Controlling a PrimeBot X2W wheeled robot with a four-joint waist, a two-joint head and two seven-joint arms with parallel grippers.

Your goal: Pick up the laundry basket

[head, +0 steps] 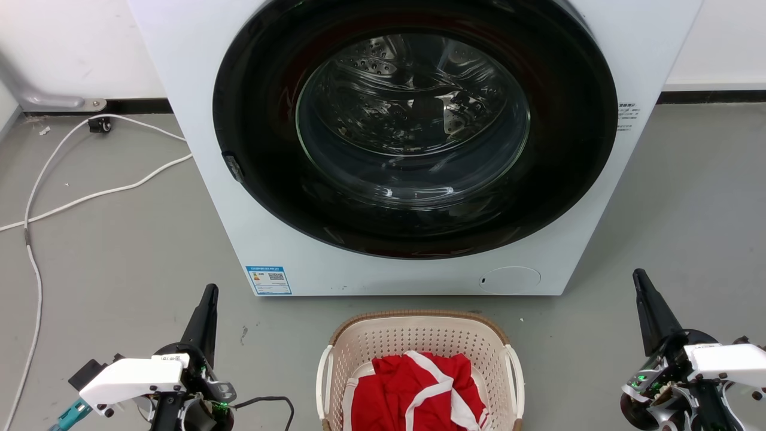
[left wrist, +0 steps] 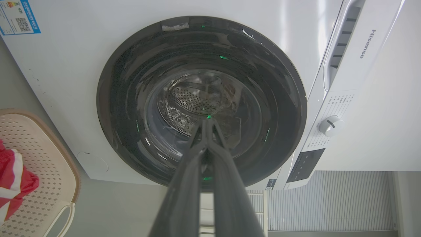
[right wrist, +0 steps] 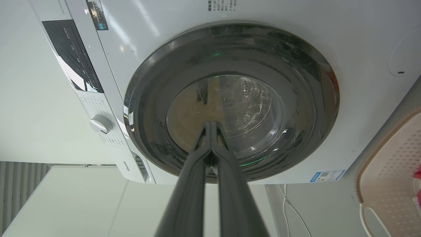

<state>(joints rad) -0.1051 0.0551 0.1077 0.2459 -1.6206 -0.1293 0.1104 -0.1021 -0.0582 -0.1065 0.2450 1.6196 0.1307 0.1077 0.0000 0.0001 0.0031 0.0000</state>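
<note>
The laundry basket (head: 419, 338), cream perforated plastic with a brown woven-look rim and white side handles, stands on the floor at the bottom centre of the head view, holding a red and white garment (head: 416, 392). Its edge also shows in the left wrist view (left wrist: 42, 158) and the right wrist view (right wrist: 391, 164). My left gripper (head: 210, 290) is at the lower left, well left of the basket, fingers shut and pointing up. My right gripper (head: 638, 274) is at the lower right, well right of the basket, fingers shut. Both are apart from the basket and hold nothing.
A white front-loading washing machine (head: 299, 251) with a round dark glass door (head: 413, 126) stands just behind the basket. White cables (head: 90, 194) trail over the grey floor at the left. Bare floor lies on both sides of the basket.
</note>
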